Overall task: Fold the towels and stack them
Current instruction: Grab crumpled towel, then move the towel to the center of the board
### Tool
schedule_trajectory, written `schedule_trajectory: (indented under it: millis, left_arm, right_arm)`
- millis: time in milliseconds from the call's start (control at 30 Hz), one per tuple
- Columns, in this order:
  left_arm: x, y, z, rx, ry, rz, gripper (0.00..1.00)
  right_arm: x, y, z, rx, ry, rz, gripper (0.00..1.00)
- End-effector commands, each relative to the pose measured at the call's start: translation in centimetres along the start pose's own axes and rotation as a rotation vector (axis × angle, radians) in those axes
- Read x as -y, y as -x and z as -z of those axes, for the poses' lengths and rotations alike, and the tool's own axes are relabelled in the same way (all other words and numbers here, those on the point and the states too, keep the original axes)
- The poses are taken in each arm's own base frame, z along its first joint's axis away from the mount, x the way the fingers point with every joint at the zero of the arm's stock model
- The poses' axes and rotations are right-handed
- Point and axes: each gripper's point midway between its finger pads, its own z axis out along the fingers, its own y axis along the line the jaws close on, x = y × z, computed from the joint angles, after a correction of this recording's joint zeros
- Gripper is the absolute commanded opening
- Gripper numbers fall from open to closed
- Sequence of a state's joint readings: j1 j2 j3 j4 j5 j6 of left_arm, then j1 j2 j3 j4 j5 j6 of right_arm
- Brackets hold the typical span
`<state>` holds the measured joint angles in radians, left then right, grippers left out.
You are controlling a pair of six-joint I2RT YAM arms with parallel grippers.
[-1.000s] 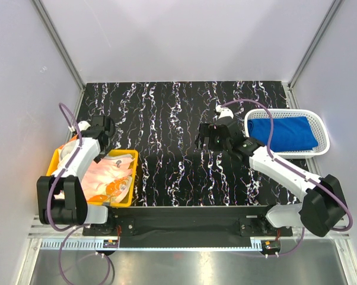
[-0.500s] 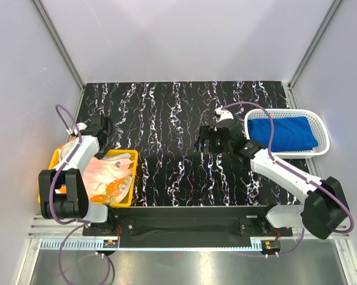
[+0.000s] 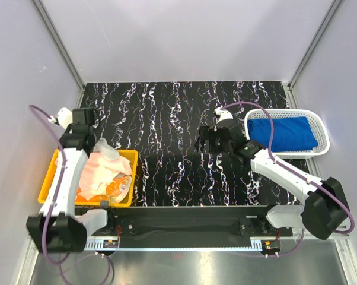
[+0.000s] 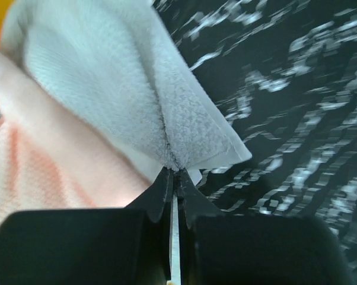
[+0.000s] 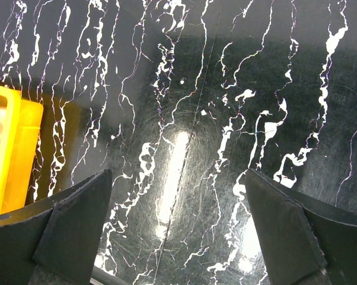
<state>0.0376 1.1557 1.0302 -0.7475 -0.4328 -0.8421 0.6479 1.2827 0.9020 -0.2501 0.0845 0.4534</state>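
My left gripper (image 3: 91, 141) (image 4: 173, 171) is shut on a pinched fold of the off-white towel (image 3: 105, 148) (image 4: 107, 77). It holds that fold up over the far edge of the yellow bin (image 3: 48, 178). Below it in the bin lie a pale pink towel (image 3: 98, 172) (image 4: 30, 178) and an orange-and-white patterned towel (image 3: 104, 190). A folded royal blue towel (image 3: 282, 133) lies in the white basket (image 3: 321, 148) at the right. My right gripper (image 3: 205, 138) (image 5: 177, 173) hangs open over the bare black marbled table, holding nothing.
The yellow bin (image 5: 12, 148) shows at the left edge of the right wrist view. Grey walls close in the table on three sides. The black marbled tabletop (image 3: 166, 119) stretches between bin and basket.
My left gripper has shut on the off-white towel and lifted its fold out of the bin, with the arm swinging to the left. The right arm has barely moved.
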Motion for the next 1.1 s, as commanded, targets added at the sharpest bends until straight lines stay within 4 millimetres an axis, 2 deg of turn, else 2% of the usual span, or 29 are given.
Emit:
schedule_trajectory:
  millis: [0, 100, 333, 633, 667, 767, 900, 1067]
  left_arm:
    - [2.3, 3.6, 4.7, 0.103, -0.148, 0.018, 0.00]
    - [3.3, 4.5, 7.5, 0.131, -0.213, 0.008, 0.00]
    - [4.7, 6.8, 12.5, 0.180, -0.347, 0.016, 0.00]
    - [6.3, 10.2, 17.5, 0.242, -0.465, -0.002, 0.00]
    - [6.8, 10.6, 18.5, 0.247, -0.501, -0.006, 0.00]
    - [8.2, 10.9, 19.9, 0.238, -0.561, -0.035, 0.00]
    - [11.4, 11.4, 23.4, 0.239, -0.685, -0.081, 0.00]
    - [15.6, 9.3, 26.1, 0.200, -0.806, -0.150, 0.00]
  right_arm:
    - [-1.6, 2.7, 1.4, 0.078, 0.056, 0.013, 1.00]
    - [-1.9, 3.6, 1.9, 0.096, 0.057, 0.012, 1.00]
    - [-2.9, 5.5, 3.1, 0.131, 0.077, 0.012, 1.00]
    - [-4.0, 7.7, 3.8, 0.174, 0.100, 0.009, 1.00]
    - [-4.1, 8.3, 4.2, 0.195, 0.093, -0.002, 1.00]
    - [-4.0, 9.4, 5.0, 0.231, 0.082, -0.022, 1.00]
    - [-4.7, 10.7, 6.2, 0.255, 0.099, -0.028, 1.00]
    - [-4.2, 12.3, 7.3, 0.283, 0.045, -0.015, 1.00]
